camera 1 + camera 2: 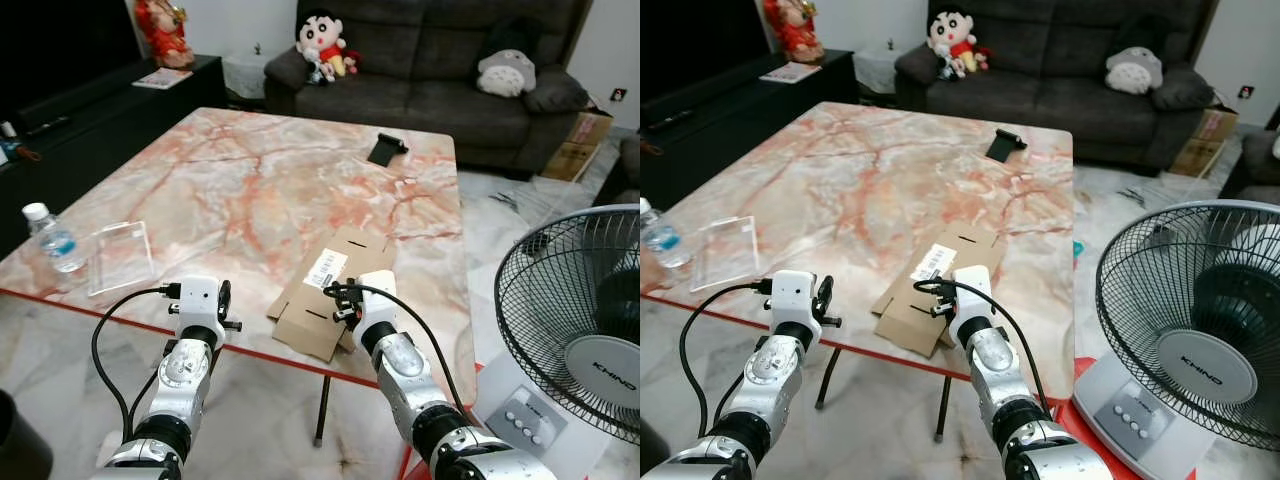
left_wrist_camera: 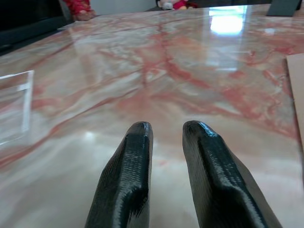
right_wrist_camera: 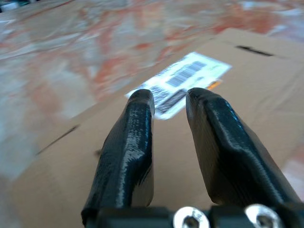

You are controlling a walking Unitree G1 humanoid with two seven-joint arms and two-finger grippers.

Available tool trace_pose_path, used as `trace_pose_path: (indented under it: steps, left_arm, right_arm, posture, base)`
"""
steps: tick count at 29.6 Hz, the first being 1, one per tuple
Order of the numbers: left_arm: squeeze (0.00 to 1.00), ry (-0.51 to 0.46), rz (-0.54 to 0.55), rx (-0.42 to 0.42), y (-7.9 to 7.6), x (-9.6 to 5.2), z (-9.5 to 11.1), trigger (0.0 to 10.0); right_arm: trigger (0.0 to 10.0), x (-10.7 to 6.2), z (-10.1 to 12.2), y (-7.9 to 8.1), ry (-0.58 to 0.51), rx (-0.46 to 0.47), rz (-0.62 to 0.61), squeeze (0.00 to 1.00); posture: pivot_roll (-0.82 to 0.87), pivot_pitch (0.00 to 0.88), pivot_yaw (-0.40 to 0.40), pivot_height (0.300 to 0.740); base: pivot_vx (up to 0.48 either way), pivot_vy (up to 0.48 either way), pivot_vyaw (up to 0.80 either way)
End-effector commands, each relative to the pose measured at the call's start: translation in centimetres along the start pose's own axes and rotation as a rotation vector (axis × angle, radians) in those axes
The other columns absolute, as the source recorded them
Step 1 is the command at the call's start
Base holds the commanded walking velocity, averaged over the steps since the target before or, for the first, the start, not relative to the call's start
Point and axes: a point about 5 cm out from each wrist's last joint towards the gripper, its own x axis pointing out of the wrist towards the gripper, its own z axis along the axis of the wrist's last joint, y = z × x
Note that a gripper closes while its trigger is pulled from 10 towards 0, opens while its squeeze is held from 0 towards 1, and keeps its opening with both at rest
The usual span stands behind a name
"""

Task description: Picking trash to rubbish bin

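Brown flattened cardboard box (image 1: 325,290) with a white barcode label lies at the marble table's (image 1: 250,180) near edge, long axis running diagonally away. The right gripper (image 3: 166,102) hovers directly over it, fingers narrowly parted, empty; the left gripper (image 2: 166,130), likewise slightly parted, sits farther off.

The brand name "KHIND" is printed in dark letters on the round hub (image 1: 1206,377) of the standing fan (image 1: 583,310); in the left eye view the same word is seen close to the picture's edge. A white shipping label (image 3: 183,83) is stuck on the flattened cardboard box (image 1: 325,290) lying on the marble table (image 1: 250,190). On this label a barcode and rows of small dark print can be made out, with a small orange mark at one edge, but none of the characters can be read. The label on the water bottle (image 1: 53,239) is too small to be read.
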Motion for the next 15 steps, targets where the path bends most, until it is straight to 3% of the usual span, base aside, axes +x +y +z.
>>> trace_pose_path:
  steps: [1, 15]
  left_arm:
    - [0.0, 0.005, -0.008, -0.001, 0.02, -0.01, -0.04, 10.0]
    - [0.0, 0.02, -0.025, -0.008, -0.13, -0.11, -0.27, 10.0]
  right_arm:
    - [10.0, 0.04, -0.22, 0.16, 0.026, -0.008, 0.016, 0.0]
    - [10.0, 0.42, -0.18, 0.9, 0.069, -0.033, 0.048, 0.0]
  posture:
    - [0.04, 0.0, -0.017, 0.74]
    - [0.05, 0.0, -0.021, 0.74]
  base:
    - [0.0, 0.0, 0.0]
    - [0.0, 0.0, 0.0]
